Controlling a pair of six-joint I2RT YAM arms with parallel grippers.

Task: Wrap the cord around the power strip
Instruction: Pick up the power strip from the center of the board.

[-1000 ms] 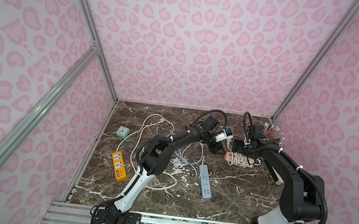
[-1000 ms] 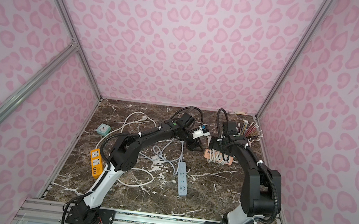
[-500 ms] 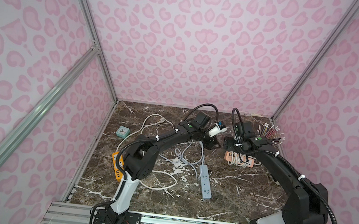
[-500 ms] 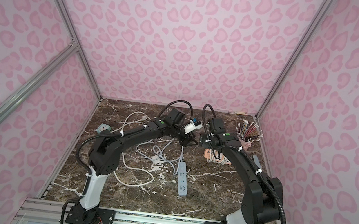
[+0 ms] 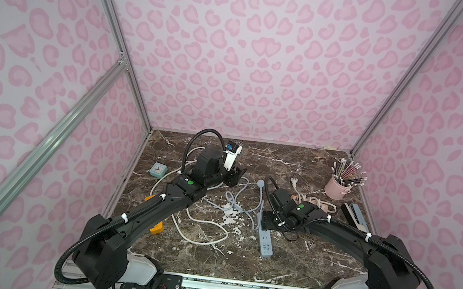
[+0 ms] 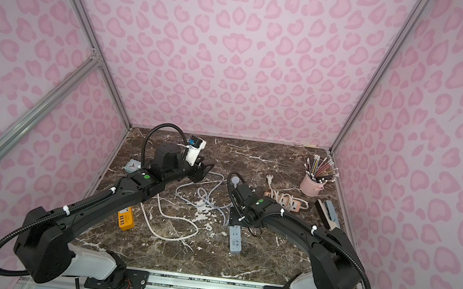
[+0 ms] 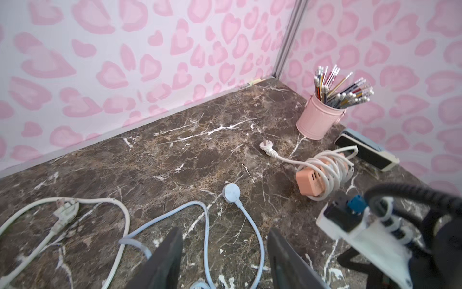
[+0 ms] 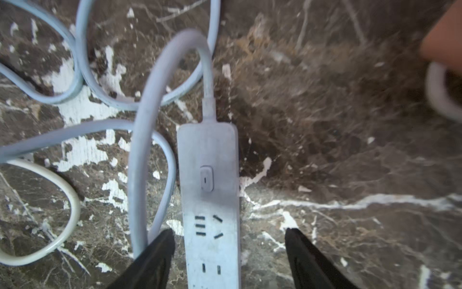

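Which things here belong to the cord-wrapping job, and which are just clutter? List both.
Job: blue strip, blue cord, right claw over the strip.
Clutter: pink strip, already wrapped; orange strip; white cord; clock; pencil cup; stapler.

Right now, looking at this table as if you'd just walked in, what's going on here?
Two robot arms are tidying power strips. The right arm's fingers stand open astride the blue power strip, not closed on it. Its blue cord lies in loose loops on the marble table, not yet wrapped. The left arm's fingers are open above that cord. A peach power strip by the pencil cup already has its white cord wound round it.
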